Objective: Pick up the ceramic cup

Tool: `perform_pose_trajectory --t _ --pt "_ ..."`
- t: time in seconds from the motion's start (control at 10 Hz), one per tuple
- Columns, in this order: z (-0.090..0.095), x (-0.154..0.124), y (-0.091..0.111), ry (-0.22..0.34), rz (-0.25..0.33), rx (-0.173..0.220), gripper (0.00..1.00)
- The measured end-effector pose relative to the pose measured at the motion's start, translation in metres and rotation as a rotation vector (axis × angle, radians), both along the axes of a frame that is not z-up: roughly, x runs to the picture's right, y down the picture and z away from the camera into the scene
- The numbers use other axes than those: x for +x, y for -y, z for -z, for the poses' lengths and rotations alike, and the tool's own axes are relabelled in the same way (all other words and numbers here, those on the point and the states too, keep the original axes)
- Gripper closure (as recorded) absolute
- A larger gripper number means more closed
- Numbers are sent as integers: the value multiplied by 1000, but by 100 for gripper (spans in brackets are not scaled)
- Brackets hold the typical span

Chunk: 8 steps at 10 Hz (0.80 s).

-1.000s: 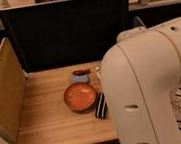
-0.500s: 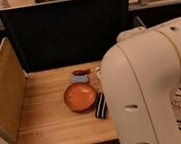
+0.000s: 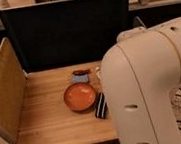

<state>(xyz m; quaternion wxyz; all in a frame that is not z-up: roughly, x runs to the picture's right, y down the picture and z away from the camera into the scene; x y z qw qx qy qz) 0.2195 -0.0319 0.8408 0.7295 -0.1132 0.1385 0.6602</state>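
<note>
Gripper sat hidden behind the bulky white robot arm (image 3: 157,87) at right (couldn't tell its grip); small pale ceramic cup (image 3: 99,74) peeked out mid-frame.

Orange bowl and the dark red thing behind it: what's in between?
In the camera view, a small blue object lies between the orange bowl and the dark red thing. The gripper is not in sight.
</note>
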Motion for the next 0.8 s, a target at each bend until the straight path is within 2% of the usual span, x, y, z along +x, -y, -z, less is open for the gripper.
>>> perform_pose_trajectory --t 0.6,0.8 --pt "0 0 0 0 1 1 20" --pt "4 -7 6 19 -4 22 20"
